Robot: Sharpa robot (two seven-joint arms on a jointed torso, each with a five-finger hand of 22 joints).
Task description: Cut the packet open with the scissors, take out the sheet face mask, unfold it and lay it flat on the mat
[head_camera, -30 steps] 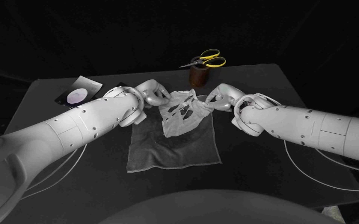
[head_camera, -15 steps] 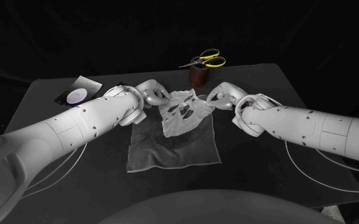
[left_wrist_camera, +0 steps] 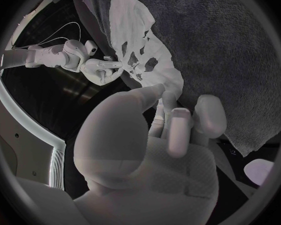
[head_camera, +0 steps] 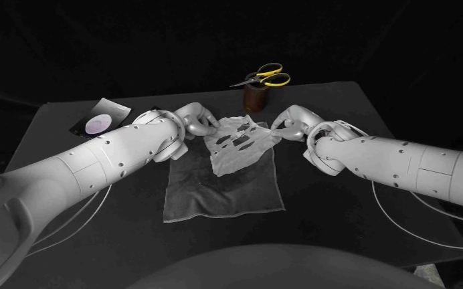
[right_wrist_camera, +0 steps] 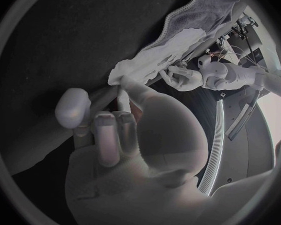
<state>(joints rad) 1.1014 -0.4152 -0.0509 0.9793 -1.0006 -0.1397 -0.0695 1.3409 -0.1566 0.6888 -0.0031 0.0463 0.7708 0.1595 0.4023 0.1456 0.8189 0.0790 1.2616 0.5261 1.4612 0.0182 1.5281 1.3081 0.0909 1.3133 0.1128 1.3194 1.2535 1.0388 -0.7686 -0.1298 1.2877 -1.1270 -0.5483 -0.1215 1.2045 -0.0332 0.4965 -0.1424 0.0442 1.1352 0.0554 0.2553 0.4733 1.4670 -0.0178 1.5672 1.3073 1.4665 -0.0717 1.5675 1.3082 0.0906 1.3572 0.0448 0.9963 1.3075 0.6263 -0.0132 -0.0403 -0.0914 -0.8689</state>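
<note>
between the robot hands [head_camera: 198,120] [head_camera: 290,122], sheet mask [head_camera: 236,145]

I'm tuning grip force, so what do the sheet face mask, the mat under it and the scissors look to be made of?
Sheet face mask: thin, limp, pale fabric-like sheet, probably non-woven; it sags and wrinkles where held.
Mat: grey towel-like cloth, matte, with fuzzy nap and stitched edge.
Scissors: yellow handles look like smooth plastic; blades dark, probably metal.
</note>
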